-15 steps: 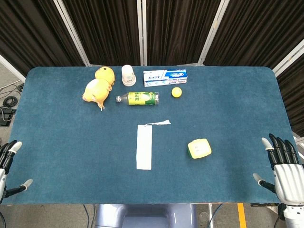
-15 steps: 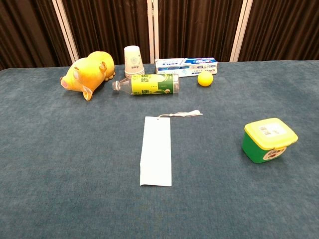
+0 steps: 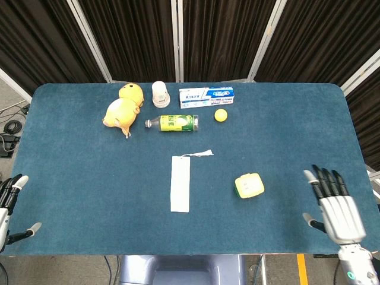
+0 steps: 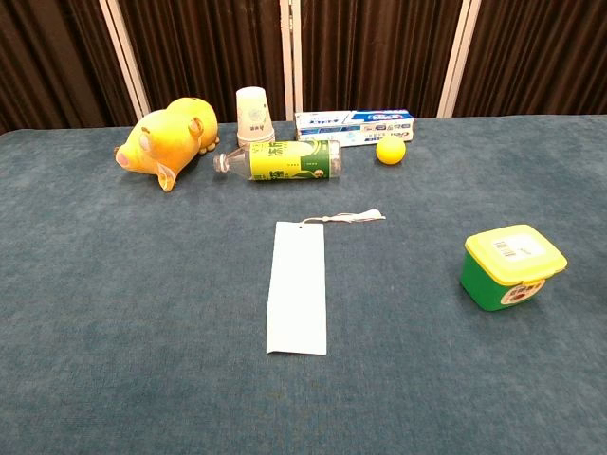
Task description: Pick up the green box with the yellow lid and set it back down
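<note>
The green box with the yellow lid [image 3: 249, 185] [image 4: 513, 264] stands upright on the blue table, right of centre and toward the front. My right hand [image 3: 334, 205] hovers over the table's front right, well to the right of the box, fingers spread and holding nothing. At the front left edge my left hand [image 3: 8, 205] sits partly off the table, fingers apart and empty. Neither hand appears in the chest view.
A white paper strip [image 3: 180, 182] with a string lies left of the box. Along the back stand a yellow plush pig [image 3: 123, 110], a paper cup [image 3: 160, 93], a toothpaste box [image 3: 206, 96], a lying green bottle [image 3: 173, 123] and a small yellow ball [image 3: 221, 115].
My right hand has moved left and inward over the table toward the box. The left hand has barely shifted. The box has not moved.
</note>
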`<state>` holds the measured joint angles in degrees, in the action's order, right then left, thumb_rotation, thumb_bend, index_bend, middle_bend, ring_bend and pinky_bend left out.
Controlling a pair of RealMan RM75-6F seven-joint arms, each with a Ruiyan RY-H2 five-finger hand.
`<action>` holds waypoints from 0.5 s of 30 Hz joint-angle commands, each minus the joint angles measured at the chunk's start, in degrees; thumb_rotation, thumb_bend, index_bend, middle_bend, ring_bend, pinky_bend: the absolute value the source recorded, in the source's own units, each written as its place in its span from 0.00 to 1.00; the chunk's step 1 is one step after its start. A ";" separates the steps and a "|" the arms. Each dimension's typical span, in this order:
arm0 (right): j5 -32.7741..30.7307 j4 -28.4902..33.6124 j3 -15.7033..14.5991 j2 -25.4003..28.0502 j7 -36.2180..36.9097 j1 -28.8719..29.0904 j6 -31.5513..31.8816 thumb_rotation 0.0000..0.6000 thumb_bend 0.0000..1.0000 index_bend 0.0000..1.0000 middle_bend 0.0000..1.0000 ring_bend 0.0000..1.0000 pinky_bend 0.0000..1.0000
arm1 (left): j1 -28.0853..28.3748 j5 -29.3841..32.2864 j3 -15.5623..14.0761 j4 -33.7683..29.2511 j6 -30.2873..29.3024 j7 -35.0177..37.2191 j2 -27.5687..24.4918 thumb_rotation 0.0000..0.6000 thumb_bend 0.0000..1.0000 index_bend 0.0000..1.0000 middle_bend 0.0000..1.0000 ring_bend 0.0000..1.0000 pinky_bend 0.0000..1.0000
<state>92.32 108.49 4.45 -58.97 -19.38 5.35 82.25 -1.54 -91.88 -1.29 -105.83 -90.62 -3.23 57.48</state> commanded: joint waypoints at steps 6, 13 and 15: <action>-11.71 5.02 3.88 -5.15 -20.03 17.47 -25.98 1.00 0.07 0.00 0.00 0.00 0.00 | 1.70 5.11 2.04 1.29 3.12 -2.96 2.07 1.00 0.00 0.00 0.00 0.00 0.00; -19.58 3.85 4.00 -10.61 -28.60 23.95 -32.46 1.00 0.07 0.00 0.00 0.00 0.00 | 2.40 7.91 2.91 2.03 4.67 -3.36 2.64 1.00 0.00 0.00 0.00 0.00 0.00; -22.97 1.90 3.58 -13.16 -32.80 25.88 -33.20 1.00 0.07 0.00 0.00 0.00 0.00 | 2.56 8.62 3.13 2.15 4.98 -3.58 2.81 1.00 0.00 0.00 0.00 0.00 0.00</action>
<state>73.02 112.18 8.19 -68.97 -47.91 28.77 50.77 0.90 -83.52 1.69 -103.78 -85.82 -6.65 60.17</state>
